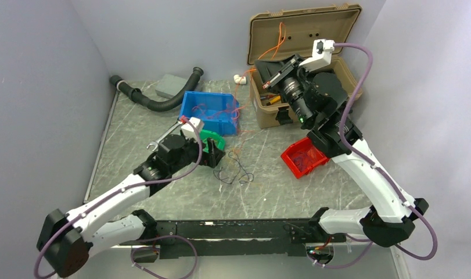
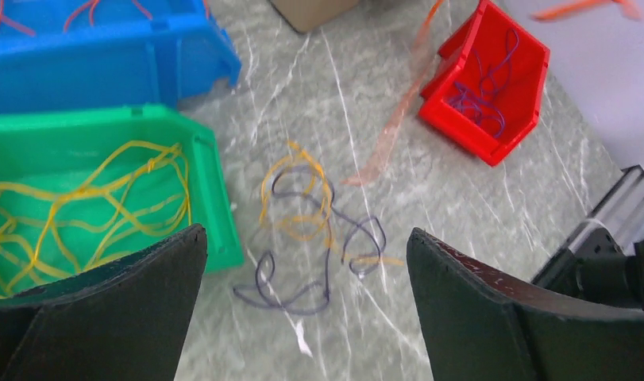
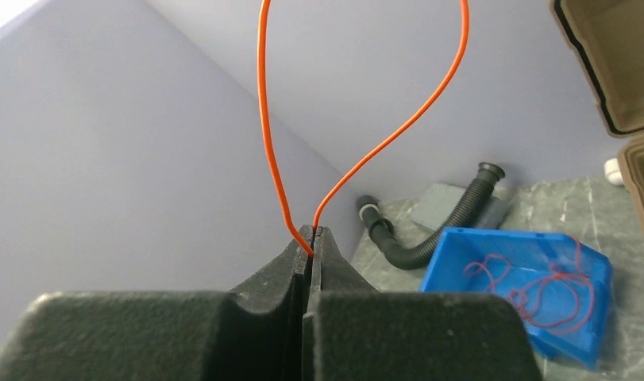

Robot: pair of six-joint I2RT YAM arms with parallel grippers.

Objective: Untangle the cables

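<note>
From above, shows the left gripper [image 1: 216, 156] spread open low over the counter [image 1: 128, 133], just beside a green bin [image 1: 212, 138]. Finds loose cables [image 1: 233, 173] lying on the marbled surface right in front of it, between that green bin and a red bin [image 1: 302, 158]. Places a blue bin [image 1: 212, 109] close behind the green one, with a black hose [image 1: 157, 102] farther back. Puts the right gripper [image 1: 261, 64] raised over an open tan case [image 1: 305, 32], pinching an orange cable [image 1: 279, 42] looped upward in front of the lid.

Down the left wrist, confirms both fingers [image 2: 128, 309] wide apart with nothing held between them. Frames the loose cables as a small tangle of purple and yellow-orange strands flat on the counter, near the green bin's corner. Reveals yellow cables [image 2: 88, 198] heaped inside the green bin and purple cables [image 2: 481, 91] inside the red bin.

Along the right wrist, shows the jaws pressed shut on the orange cable, with two strands rising from the tips into one tall loop. Catches red cables [image 3: 533, 290] coiled in the blue bin beyond, beside the hose.
</note>
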